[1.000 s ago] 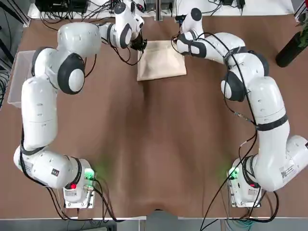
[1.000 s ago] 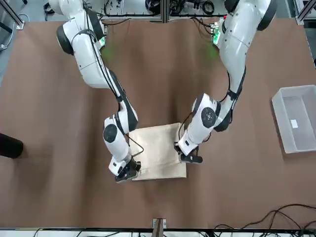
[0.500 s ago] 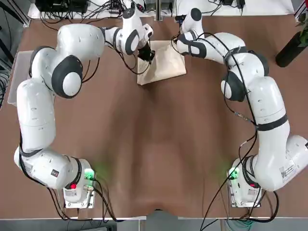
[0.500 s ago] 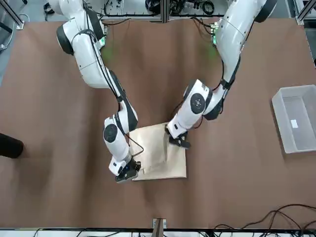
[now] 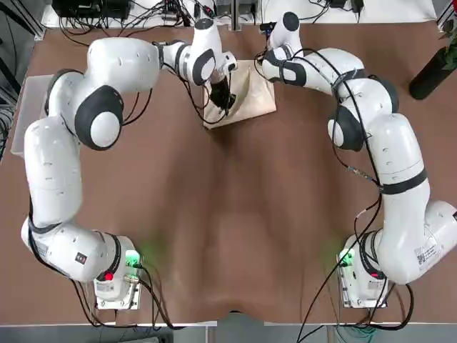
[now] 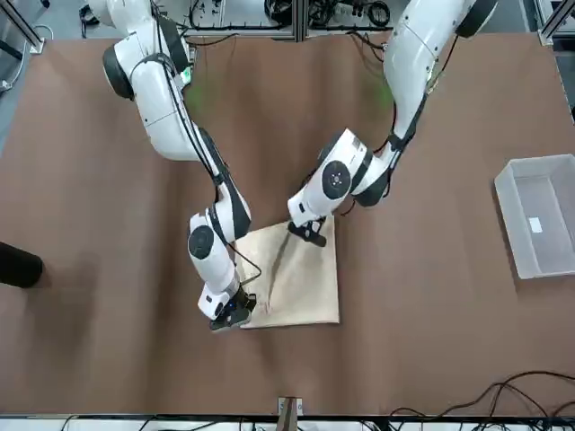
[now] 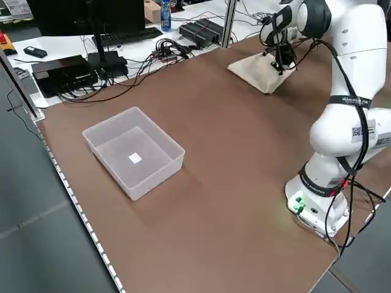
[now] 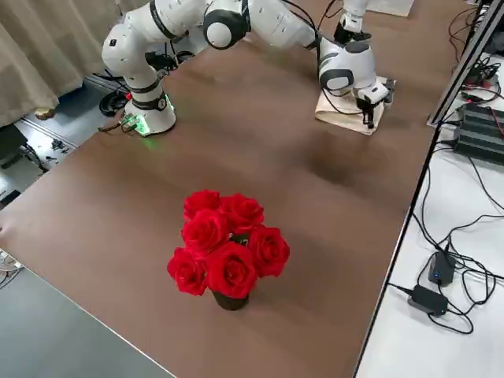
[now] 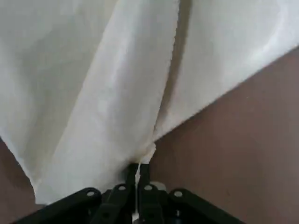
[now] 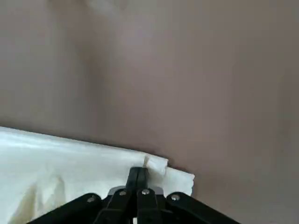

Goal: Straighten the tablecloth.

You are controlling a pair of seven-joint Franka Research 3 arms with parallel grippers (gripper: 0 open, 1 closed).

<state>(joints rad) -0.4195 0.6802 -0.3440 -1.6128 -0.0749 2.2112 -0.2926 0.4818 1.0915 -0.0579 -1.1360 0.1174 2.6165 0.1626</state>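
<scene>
Left arm has moved toward robot's side. Bench point(image 6: 404, 341) carries the tablecloth point(image 6: 301, 292) at far-middle. Cloth is prob. light, soft; best hold = corners. L jaws point(image 9: 138, 167) pinch its fold; R jaws point(image 10: 139, 171), closed, at far-R corner, grip unclear.

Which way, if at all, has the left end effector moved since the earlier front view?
Yes: the left end effector moved away from the clear plastic bin, toward the arms' bases.
</scene>
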